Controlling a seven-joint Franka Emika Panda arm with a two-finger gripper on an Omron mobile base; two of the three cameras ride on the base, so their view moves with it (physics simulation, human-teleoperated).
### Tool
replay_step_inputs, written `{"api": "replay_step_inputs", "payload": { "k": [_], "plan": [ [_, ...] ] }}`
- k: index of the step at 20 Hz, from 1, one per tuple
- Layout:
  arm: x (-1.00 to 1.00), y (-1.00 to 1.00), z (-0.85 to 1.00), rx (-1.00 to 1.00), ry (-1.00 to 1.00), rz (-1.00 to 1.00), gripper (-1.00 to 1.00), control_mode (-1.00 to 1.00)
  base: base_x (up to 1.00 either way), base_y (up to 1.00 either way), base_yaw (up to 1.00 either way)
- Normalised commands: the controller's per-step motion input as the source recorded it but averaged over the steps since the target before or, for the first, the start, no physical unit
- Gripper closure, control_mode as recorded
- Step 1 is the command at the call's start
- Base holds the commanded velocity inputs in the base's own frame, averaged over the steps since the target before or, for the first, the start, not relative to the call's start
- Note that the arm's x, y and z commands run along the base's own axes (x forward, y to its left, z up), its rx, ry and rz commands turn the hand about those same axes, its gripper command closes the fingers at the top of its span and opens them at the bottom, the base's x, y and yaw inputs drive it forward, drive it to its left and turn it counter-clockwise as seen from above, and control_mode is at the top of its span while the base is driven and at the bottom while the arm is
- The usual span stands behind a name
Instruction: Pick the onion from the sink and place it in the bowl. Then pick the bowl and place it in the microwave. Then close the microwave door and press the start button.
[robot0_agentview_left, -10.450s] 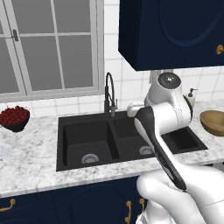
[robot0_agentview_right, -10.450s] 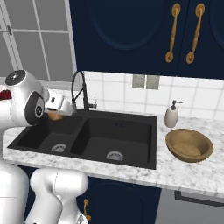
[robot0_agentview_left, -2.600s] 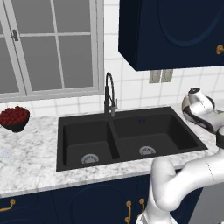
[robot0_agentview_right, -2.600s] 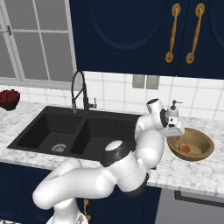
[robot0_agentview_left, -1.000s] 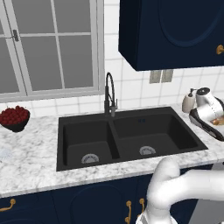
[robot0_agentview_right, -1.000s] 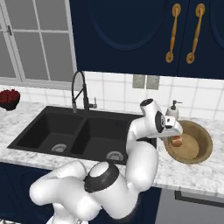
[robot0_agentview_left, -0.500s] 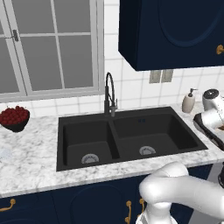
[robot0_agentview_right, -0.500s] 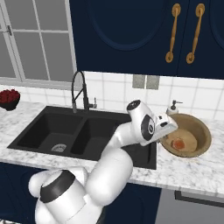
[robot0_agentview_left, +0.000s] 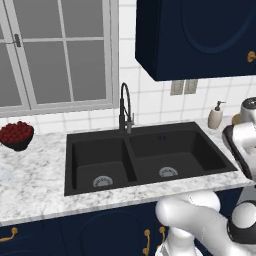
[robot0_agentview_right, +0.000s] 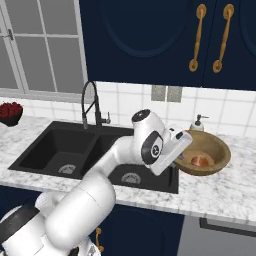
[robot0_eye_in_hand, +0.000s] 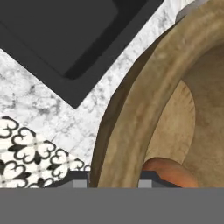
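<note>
The claw (robot0_eye_in_hand: 113, 179) sits astride the bowl's (robot0_agentview_right: 212, 147) near rim, one finger outside the wall, one inside, pinching it. The onion (robot0_agentview_right: 201, 160) lies in the bowl, just beyond that inner finger. The bowl is held above the bench (robot0_agentview_right: 225, 190) right of the sink (robot0_agentview_right: 75, 150).

You see a dark bowl of red berries (robot0_agentview_left: 16, 135) at the marble counter's (robot0_agentview_left: 35, 170) left end, a soap dispenser (robot0_agentview_left: 215, 115) against the tiled wall, and a window (robot0_agentview_left: 55, 52) behind.
</note>
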Motion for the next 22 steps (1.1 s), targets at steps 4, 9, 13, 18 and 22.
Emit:
{"api": "replay_step_inputs", "payload": {
  "k": [4,9,13,18,22],
  "plan": [
    [-0.68,0.60,0.26,-0.01,0.09,0.34,1.00,-1.00,0.00,0.00,0.00],
    [-0.55,0.57,0.11,-0.02,0.06,0.29,1.00,-1.00,0.00,0.00,0.00],
    [-0.60,0.57,0.41,-0.03,0.08,0.20,1.00,-1.00,0.00,0.00,0.00],
    [-0.65,0.62,0.77,0.03,0.00,0.15,1.00,-1.00,0.00,0.00,0.00],
    [-0.48,0.90,0.69,0.07,0.09,0.08,1.00,-1.00,0.00,0.00,0.00]
  ]
}}
